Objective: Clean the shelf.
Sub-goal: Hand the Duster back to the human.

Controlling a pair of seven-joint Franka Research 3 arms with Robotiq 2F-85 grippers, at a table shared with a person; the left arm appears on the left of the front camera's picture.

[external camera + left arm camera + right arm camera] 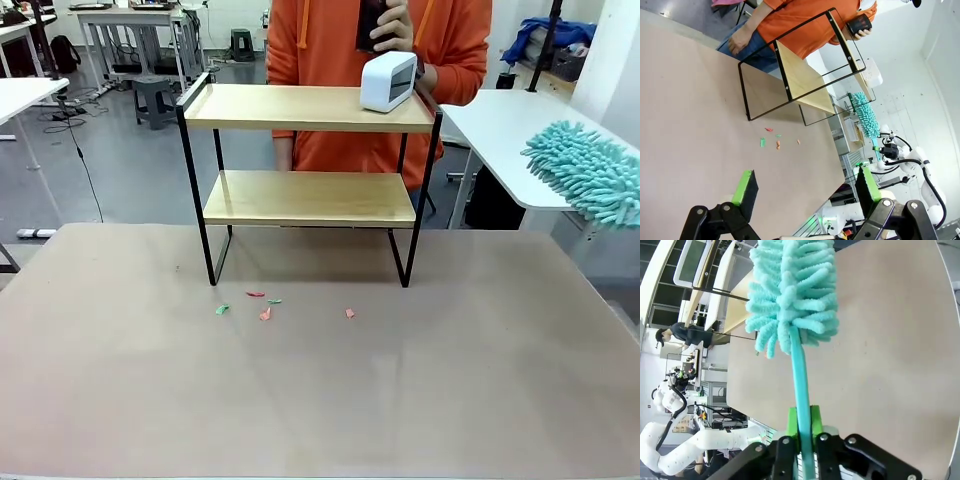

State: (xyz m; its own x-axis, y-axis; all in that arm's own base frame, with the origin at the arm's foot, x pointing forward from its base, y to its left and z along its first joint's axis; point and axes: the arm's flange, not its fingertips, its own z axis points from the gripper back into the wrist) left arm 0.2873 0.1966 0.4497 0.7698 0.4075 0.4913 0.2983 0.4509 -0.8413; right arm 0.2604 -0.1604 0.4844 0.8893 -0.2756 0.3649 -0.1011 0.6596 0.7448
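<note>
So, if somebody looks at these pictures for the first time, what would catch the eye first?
Probably the fluffy teal duster, gripped by its handle in the robot's right hand, at the front view's right edge. Then the shelf at the far middle of the table, with a white device on its top board and a person in an orange hoodie right behind. Small coloured scraps lie before it.
</note>
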